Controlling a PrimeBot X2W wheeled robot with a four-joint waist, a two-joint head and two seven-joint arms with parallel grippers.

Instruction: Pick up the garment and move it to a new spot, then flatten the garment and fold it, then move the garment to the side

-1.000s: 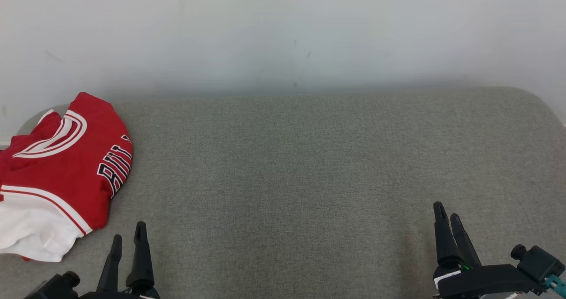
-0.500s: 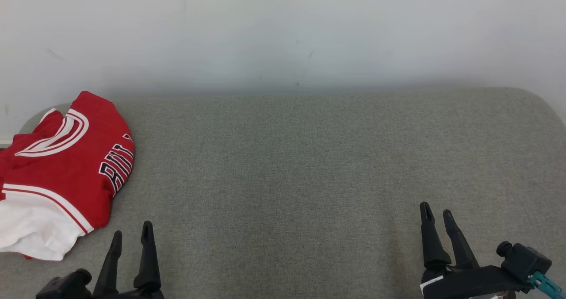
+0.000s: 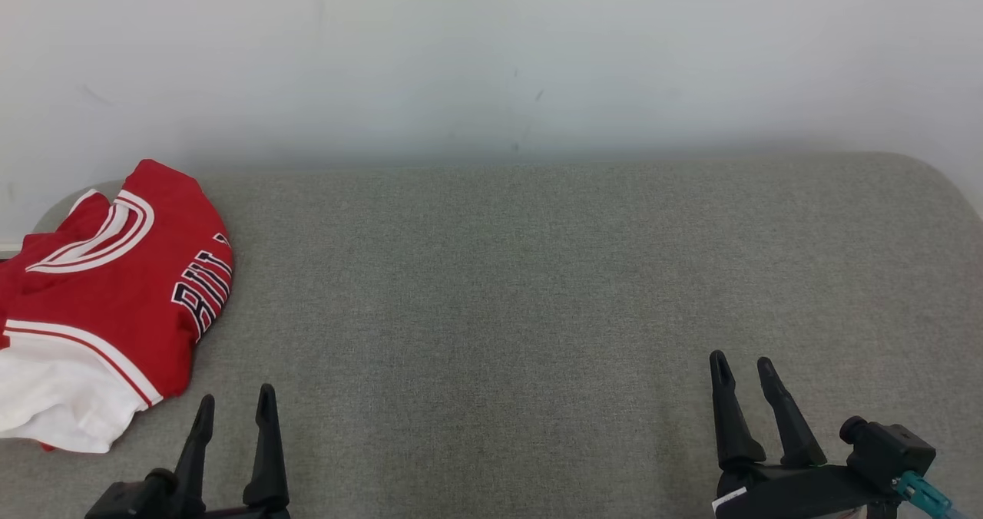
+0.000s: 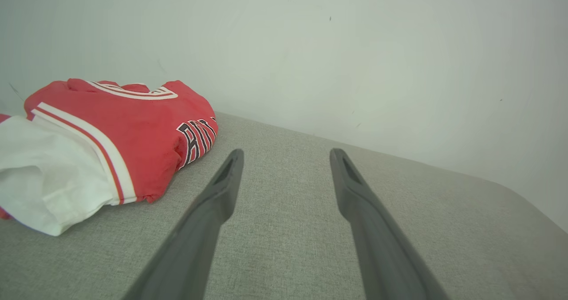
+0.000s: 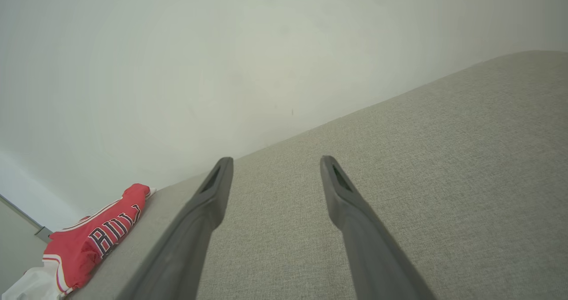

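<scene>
Grey pad (image 3: 537,289) bears one garment (image 3: 115,296); left hand (image 3: 236,395) and right hand (image 3: 741,358) gape.

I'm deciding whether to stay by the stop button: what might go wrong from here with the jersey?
1. The garment lies bunched at the left edge of the grey surface; a nudge from the open left tool may push it off.
2. White fabric pokes out under the red, so a pinch may catch one layer only.
3. The right tool sits far across, so a two-tool grasp needs a long reach.
</scene>
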